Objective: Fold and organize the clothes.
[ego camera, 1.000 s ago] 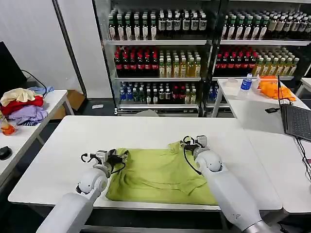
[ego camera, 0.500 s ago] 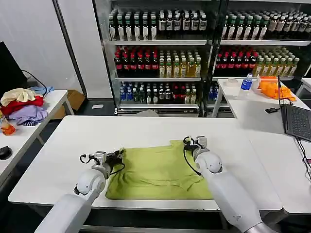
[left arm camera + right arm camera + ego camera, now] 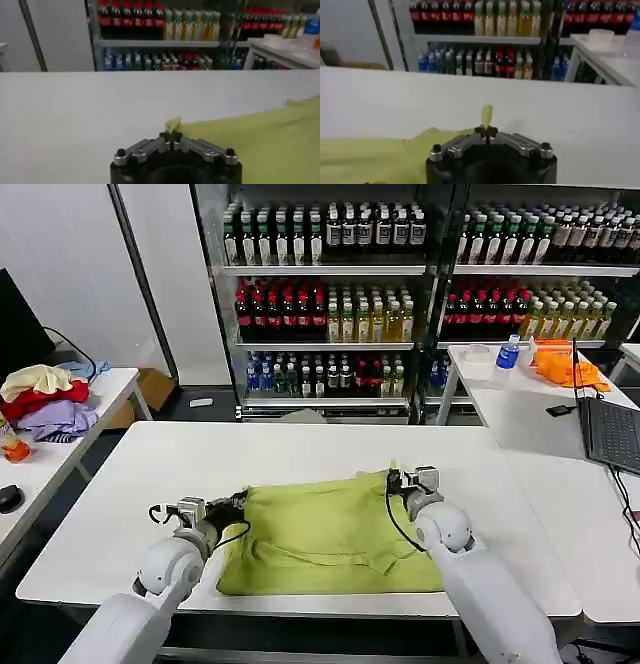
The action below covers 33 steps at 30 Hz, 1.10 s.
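One lime T-shirt (image 3: pixel 325 534) lies spread on the near half of the white table (image 3: pixel 300 449), at about six o'clock from the table's centre, its front edge close to the table's near edge. The left gripper (image 3: pixel 236 502) sits at the shirt's ten o'clock corner, jaws pressed together on a small tab of the fabric, as the left wrist view confirms (image 3: pixel 171 137). The right gripper (image 3: pixel 397 477) sits at the shirt's one o'clock corner, likewise clamped on a pinch of cloth that stands up between its jaws (image 3: pixel 486 131). At the table's twelve o'clock stand shelves of bottles (image 3: pixel 330 304). At nine o'clock, on a side table, rests a heap of garments (image 3: pixel 45 404).
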Each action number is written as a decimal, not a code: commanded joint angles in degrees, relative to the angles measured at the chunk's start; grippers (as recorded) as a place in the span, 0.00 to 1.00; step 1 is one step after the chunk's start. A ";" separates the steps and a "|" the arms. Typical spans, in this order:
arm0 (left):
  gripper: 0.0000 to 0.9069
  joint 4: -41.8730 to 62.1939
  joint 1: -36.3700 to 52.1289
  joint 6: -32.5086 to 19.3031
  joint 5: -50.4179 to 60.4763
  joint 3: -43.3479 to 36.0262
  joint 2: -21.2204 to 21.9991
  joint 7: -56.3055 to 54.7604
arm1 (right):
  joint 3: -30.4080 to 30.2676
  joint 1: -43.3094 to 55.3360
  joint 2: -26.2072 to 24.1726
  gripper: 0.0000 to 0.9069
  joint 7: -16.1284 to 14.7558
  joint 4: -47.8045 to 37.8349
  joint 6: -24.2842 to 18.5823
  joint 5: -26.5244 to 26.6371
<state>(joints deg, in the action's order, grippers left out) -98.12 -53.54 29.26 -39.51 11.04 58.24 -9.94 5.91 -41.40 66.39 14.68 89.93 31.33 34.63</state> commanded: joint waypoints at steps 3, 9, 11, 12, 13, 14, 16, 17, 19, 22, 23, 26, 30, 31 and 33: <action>0.02 -10.81 -9.01 0.07 -0.65 3.32 -2.62 0.54 | 4.71 -8.33 -4.25 0.00 -0.34 14.33 -0.04 -0.49; 0.02 -14.36 -12.89 0.57 0.25 4.35 -3.40 0.69 | 8.04 -16.58 -7.08 0.00 -0.73 20.75 0.75 -0.67; 0.02 -15.32 -13.88 0.63 1.30 4.44 -3.66 0.95 | 8.98 -19.37 -7.75 0.00 -0.78 23.14 1.23 -0.96; 0.02 -15.65 -14.51 0.64 1.90 4.48 -3.74 1.12 | 9.41 -20.59 -7.97 0.00 -0.77 24.12 1.39 -1.04; 0.02 -15.98 -15.09 0.63 2.29 4.61 -3.85 1.22 | 10.24 -22.02 -8.27 0.00 -0.76 25.10 1.57 -1.10; 0.02 -16.22 -15.56 0.71 2.38 4.79 -3.92 1.25 | 10.95 -23.12 -8.48 0.00 -0.71 25.72 1.73 -1.12; 0.02 -16.58 -16.58 0.83 2.81 5.13 -4.05 1.30 | 12.55 -25.21 -8.92 0.00 -0.78 27.10 1.74 -1.16; 0.02 -16.68 -17.05 0.83 2.94 5.22 -4.09 1.40 | 12.97 -25.79 -9.09 0.00 -0.78 27.32 1.75 -1.16; 0.02 -16.85 -18.42 0.87 3.86 5.55 -4.25 1.76 | 14.34 -27.75 -9.43 0.00 -0.94 28.55 1.76 -1.15; 0.02 -16.53 -19.62 0.83 4.75 5.68 -4.29 2.09 | 15.21 -29.09 -9.38 0.00 -1.04 29.04 1.76 -1.24; 0.02 -16.19 -19.72 0.80 4.89 5.65 -4.23 2.23 | 15.21 -29.28 -9.31 0.00 -1.05 28.91 1.76 -1.33; 0.02 -13.98 -19.32 0.56 6.03 5.32 -3.75 2.37 | 14.55 -29.59 -8.50 0.00 -1.19 27.66 1.75 -2.66; 0.06 -12.52 -18.72 0.02 6.82 4.88 -3.01 2.69 | 13.39 -29.59 -7.76 0.00 -1.76 26.00 1.76 -5.21; 0.09 -12.20 -18.52 -0.27 7.20 4.71 -2.70 2.74 | 13.19 -29.53 -7.65 0.00 -1.84 25.81 1.77 -5.47; 0.37 -11.71 -18.04 -0.74 7.89 4.40 -2.12 2.82 | 12.61 -29.28 -7.38 0.01 -2.02 24.92 1.80 -6.24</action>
<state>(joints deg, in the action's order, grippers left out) -111.56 -70.23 29.45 -34.18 15.69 55.12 -7.39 18.15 -67.36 58.91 13.06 114.58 33.05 31.10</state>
